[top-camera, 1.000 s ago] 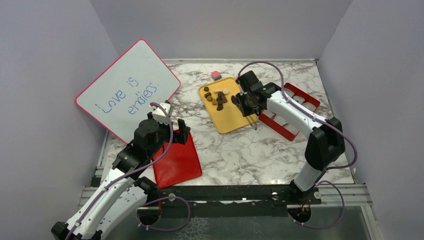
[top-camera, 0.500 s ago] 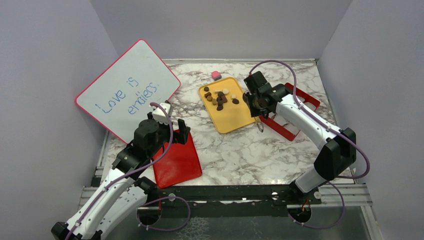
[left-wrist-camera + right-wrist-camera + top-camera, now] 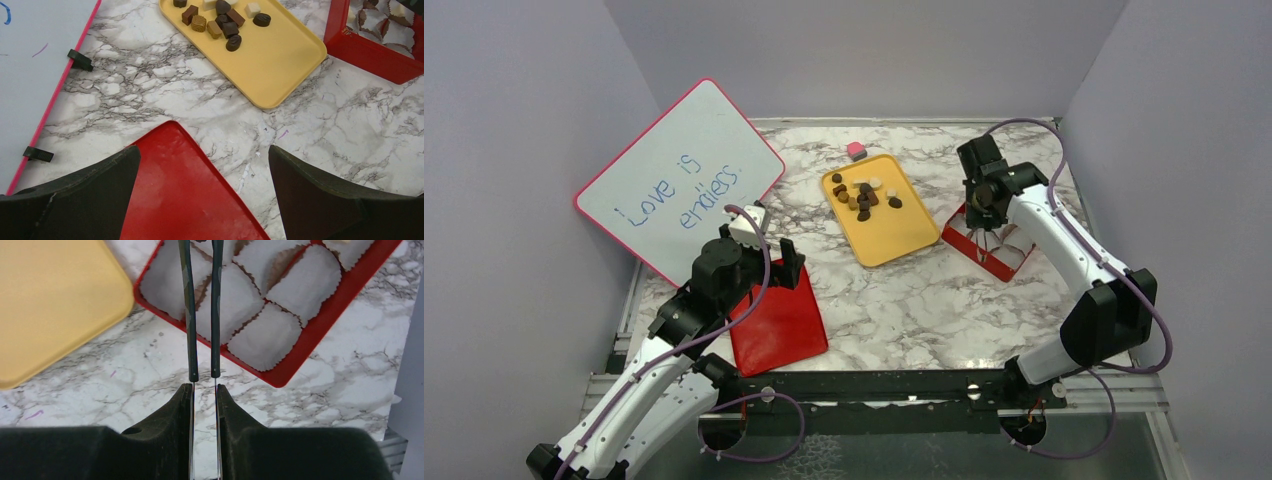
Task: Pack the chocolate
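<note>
Several small dark brown, lighter brown and cream chocolates (image 3: 861,195) lie at the far end of a yellow tray (image 3: 894,235); they also show in the left wrist view (image 3: 222,22). My right gripper (image 3: 981,200) is shut on a pair of thin metal tongs (image 3: 190,315) and hangs over the red box (image 3: 310,340) of white paper cups (image 3: 265,337). The tong tips run out of the top of the right wrist view, so I cannot tell whether they hold a piece. My left gripper (image 3: 205,155) is open and empty above a flat red lid (image 3: 180,195).
A pink-framed whiteboard (image 3: 679,180) leans at the left. A small pink cube (image 3: 856,150) sits behind the yellow tray. A few far cups of the red box (image 3: 370,55) hold pieces. Grey walls close in three sides.
My right arm has swung right with the tongs, from over the yellow tray to over the red box. The left arm has not moved.
</note>
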`<action>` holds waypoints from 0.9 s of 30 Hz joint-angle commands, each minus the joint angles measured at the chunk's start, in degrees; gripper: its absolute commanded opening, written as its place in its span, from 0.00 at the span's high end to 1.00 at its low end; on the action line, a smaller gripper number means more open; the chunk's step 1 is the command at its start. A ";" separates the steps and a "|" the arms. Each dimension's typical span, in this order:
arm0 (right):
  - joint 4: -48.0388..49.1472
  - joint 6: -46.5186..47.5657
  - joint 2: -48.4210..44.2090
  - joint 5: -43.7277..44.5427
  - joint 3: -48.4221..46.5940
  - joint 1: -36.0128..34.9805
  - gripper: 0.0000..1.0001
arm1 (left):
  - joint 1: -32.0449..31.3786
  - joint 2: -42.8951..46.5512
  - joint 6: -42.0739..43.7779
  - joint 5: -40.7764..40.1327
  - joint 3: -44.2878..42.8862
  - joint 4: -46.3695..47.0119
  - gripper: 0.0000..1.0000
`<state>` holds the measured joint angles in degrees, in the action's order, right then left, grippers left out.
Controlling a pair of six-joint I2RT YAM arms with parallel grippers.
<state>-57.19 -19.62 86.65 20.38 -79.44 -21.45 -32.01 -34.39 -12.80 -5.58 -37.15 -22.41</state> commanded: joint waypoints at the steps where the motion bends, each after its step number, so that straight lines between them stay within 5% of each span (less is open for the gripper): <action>1: -1.17 -1.48 -0.94 2.69 2.69 3.17 0.77 | -0.13 0.16 0.07 1.51 0.42 1.22 0.01; 11: 3.40 -0.05 -0.47 -0.36 8.21 11.73 0.77 | -0.16 -0.78 0.08 2.60 0.51 1.49 0.01; 27: 7.80 1.08 3.10 -1.47 10.89 13.99 0.74 | -0.16 -1.49 0.05 2.41 0.57 1.50 0.01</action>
<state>-51.53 -18.98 88.71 18.26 -68.36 -8.14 -32.01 -35.70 -12.80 -4.10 -37.06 -22.37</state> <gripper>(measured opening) 0.266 0.990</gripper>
